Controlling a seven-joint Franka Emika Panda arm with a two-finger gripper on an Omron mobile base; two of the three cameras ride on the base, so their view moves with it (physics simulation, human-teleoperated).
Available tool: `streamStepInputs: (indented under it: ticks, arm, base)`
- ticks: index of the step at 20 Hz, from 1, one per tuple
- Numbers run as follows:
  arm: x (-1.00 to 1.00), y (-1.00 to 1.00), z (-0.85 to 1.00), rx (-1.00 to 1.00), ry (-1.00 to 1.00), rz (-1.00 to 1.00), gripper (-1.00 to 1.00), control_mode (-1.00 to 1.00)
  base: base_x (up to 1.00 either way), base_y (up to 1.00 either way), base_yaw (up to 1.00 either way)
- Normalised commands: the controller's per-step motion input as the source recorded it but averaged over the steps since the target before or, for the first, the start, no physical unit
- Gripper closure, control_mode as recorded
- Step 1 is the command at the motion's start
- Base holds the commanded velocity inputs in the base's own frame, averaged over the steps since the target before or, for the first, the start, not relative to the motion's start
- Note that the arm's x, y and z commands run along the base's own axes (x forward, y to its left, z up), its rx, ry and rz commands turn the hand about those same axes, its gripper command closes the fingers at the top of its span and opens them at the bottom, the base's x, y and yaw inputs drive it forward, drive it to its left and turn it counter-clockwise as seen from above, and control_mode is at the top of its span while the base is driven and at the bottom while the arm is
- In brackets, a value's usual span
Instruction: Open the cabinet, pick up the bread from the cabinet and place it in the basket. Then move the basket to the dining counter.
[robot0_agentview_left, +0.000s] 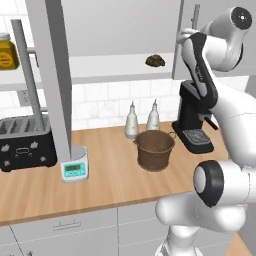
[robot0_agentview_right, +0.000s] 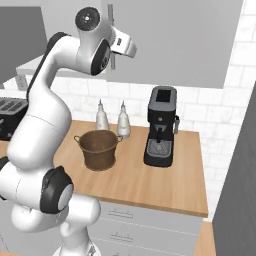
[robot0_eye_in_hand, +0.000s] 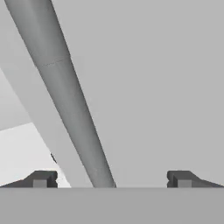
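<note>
The light grey wall cabinet (robot0_agentview_left: 200, 45) has its left door (robot0_agentview_left: 50, 75) swung open and its right door (robot0_eye_in_hand: 166, 87) closed. The small dark bread (robot0_agentview_left: 155, 60) lies on the pale shelf inside. My gripper (robot0_eye_in_hand: 111, 179) is open, raised against the right door, with that door's vertical silver handle (robot0_eye_in_hand: 70, 96) running between its fingertips (robot0_eye_in_hand: 41, 179). The hand (robot0_agentview_left: 186, 35) sits just right of the bread. The round woven basket (robot0_agentview_left: 155, 149) (robot0_agentview_right: 99, 149) stands empty on the wood worktop below. The dining counter is out of view.
A black coffee machine (robot0_agentview_left: 192, 117) stands right of the basket, with two pale bottles (robot0_agentview_left: 131, 120) behind it. A black toaster (robot0_agentview_left: 25, 142) and a small teal scale (robot0_agentview_left: 75, 166) sit to the left. A yellow jar (robot0_agentview_left: 7, 52) is on the shelf's left end.
</note>
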Motion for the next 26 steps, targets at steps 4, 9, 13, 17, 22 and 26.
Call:
streamStepInputs:
  ticks: [4,9,13,17,22,26]
  arm:
    - [0.58,0.06,0.14,0.1,-0.01,0.0,-1.0,-1.0]
    - [0.48,0.0,0.01,0.08,-0.03,0.0,-1.0,-1.0]
    - [0.57,0.07,-0.02,0.07,-0.07,0.0,1.0,-1.0]
    - [0.5,0.06,-0.02,0.06,-0.08,0.0,1.0,-1.0]
    - [0.2,0.0,-0.04,0.06,-0.09,0.0,1.0,-1.0]
    - [-0.01,0.0,-0.01,0.05,-0.07,0.0,1.0,-1.0]
  base:
    - [0.0,0.0,0.0]
    - [0.0,0.0,0.0]
    - [0.0,0.0,0.0]
    - [0.0,0.0,0.0]
    - [0.0,0.0,0.0]
    - [0.0,0.0,0.0]
